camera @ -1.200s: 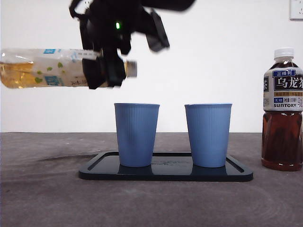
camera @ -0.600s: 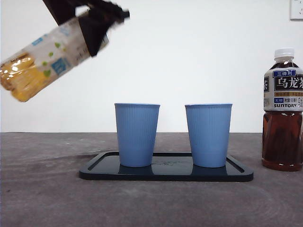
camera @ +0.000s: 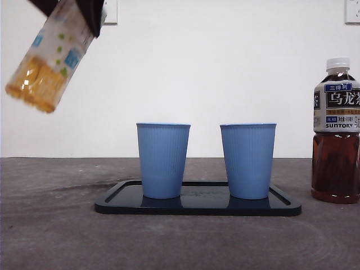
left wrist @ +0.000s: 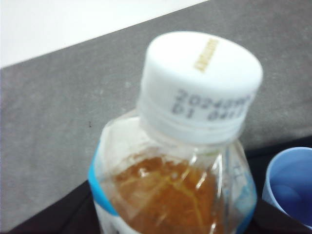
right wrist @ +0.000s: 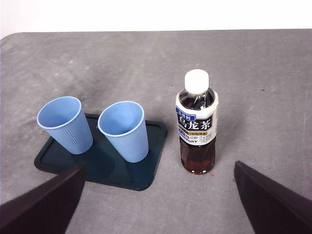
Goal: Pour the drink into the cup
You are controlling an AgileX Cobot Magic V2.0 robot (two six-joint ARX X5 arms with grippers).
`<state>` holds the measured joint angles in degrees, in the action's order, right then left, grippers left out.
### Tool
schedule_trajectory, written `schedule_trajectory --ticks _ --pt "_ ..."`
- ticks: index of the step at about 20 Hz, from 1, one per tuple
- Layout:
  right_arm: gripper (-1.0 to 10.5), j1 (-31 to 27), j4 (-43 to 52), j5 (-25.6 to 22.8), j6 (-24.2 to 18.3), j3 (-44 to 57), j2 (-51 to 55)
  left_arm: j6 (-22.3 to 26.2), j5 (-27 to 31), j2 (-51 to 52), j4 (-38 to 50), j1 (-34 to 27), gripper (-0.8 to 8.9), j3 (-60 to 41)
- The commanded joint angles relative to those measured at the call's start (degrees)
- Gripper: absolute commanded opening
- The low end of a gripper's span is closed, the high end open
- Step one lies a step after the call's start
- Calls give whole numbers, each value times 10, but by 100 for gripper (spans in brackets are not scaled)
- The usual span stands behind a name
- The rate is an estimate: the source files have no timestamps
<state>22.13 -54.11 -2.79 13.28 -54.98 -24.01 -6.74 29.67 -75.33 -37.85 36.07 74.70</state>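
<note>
High at the left, the drink bottle (camera: 48, 64) with amber liquid hangs tilted, base down and to the left. My left gripper (camera: 76, 8) is shut on its upper part at the picture's top edge. The left wrist view shows the bottle (left wrist: 180, 190) close up with its white cap (left wrist: 202, 80) on, and a blue cup (left wrist: 290, 183) beside it. Two blue cups (camera: 163, 160) (camera: 247, 160) stand upright on a black tray (camera: 197, 207). My right gripper (right wrist: 158, 204) hangs open high above the table, holding nothing.
A dark tea bottle (camera: 336, 129) with a white cap stands on the table right of the tray; it also shows in the right wrist view (right wrist: 196, 129). The tray (right wrist: 141, 178) and both cups (right wrist: 66, 124) (right wrist: 124, 130) lie left of it.
The drink bottle was level with its neck near the left cup; it has swung base-down and moved up and left, away from the cups. The cups and dark bottle have not moved.
</note>
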Motion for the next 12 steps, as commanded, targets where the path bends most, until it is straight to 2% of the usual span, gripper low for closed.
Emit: schedule_trajectory --ticks 1,4,12 --pt "485 3 12 0 -7 -9 -2 -5 -31 17 74 -17 203 -40" --pt "485 3 14 0 -7 -9 -2 -15 -62 31 150 -35 203 -105" --pt "485 3 13 0 1 -9 -2 -37 -101 35 377 -54 203 -267"
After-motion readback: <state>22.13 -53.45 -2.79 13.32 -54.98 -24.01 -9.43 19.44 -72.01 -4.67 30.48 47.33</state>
